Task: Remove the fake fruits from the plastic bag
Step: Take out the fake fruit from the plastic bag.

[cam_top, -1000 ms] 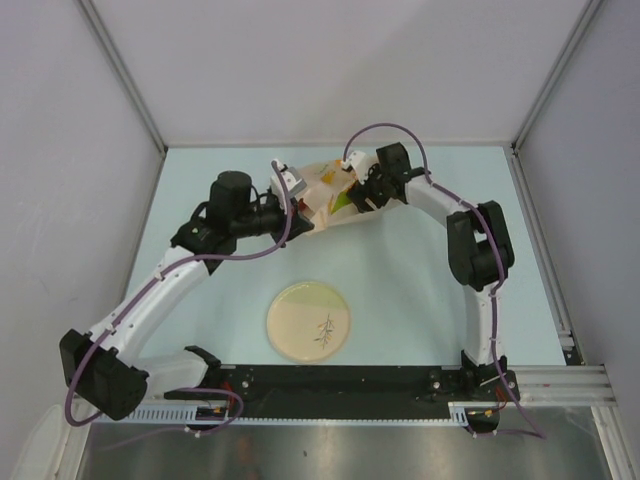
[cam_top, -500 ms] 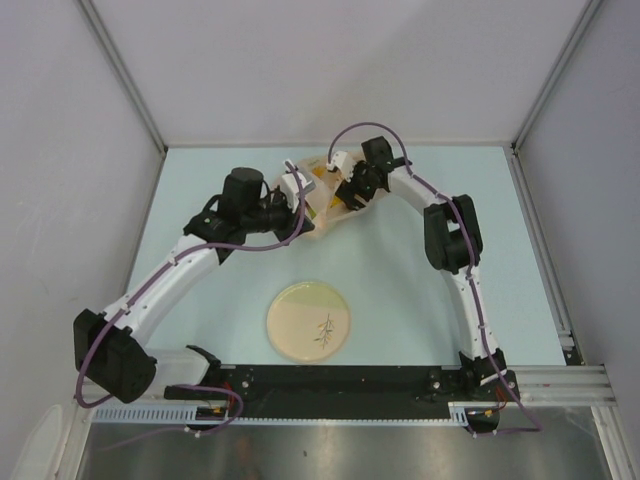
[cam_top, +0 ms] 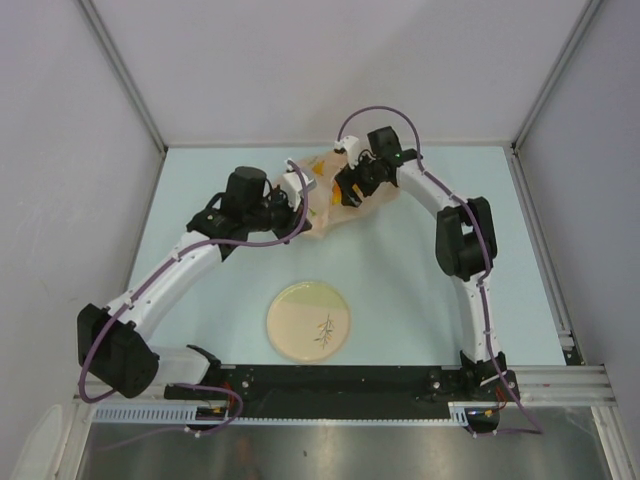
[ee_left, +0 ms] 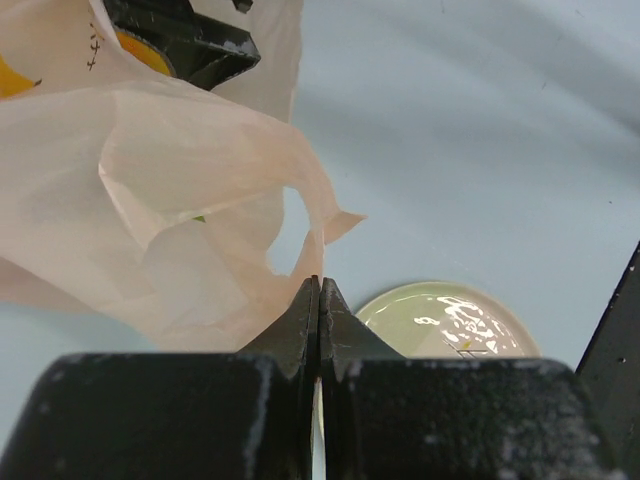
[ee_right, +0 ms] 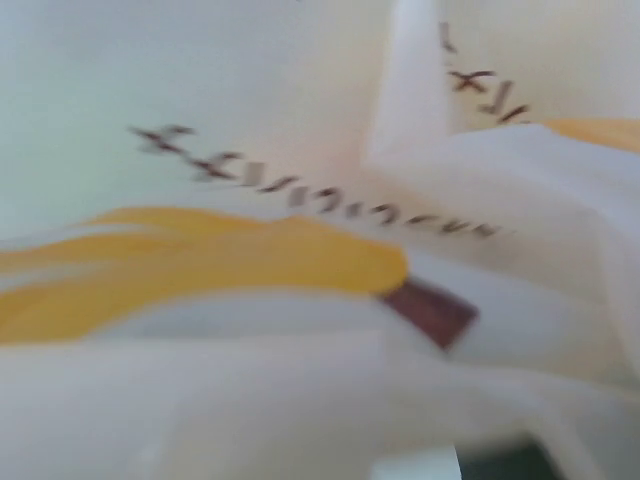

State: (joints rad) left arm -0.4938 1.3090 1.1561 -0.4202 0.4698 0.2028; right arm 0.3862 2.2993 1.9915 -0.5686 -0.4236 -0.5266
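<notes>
The plastic bag [cam_top: 333, 215] sits at the far middle of the table [cam_top: 420, 280], bunched up in a crumpled heap between the two arms. It's thin, see-through peach-pink film, full of creases and folds, with a loose flap sticking out to one side in the left wrist view.

The left gripper [cam_top: 298, 192] is on the bag's left side. Its fingers are pressed tight together with no gap, pinching an edge of the film right at the tips. The right gripper [cam_top: 347, 186] is pushed into the bag from the far right side, and it's open. Its own camera is just a blurry close-up of pale film with a yellow print, a brownish bit at the end of it, and a row of little dark marks.

As for the fruits, a small green patch [ee_left: 200, 218] shows through the film. There's also an orange patch [ee_left: 140, 52] next to the right gripper's black body, and it could be fruit or print.

The round beige plate [cam_top: 308, 320] is well apart from the bag, nearer the arm bases.
</notes>
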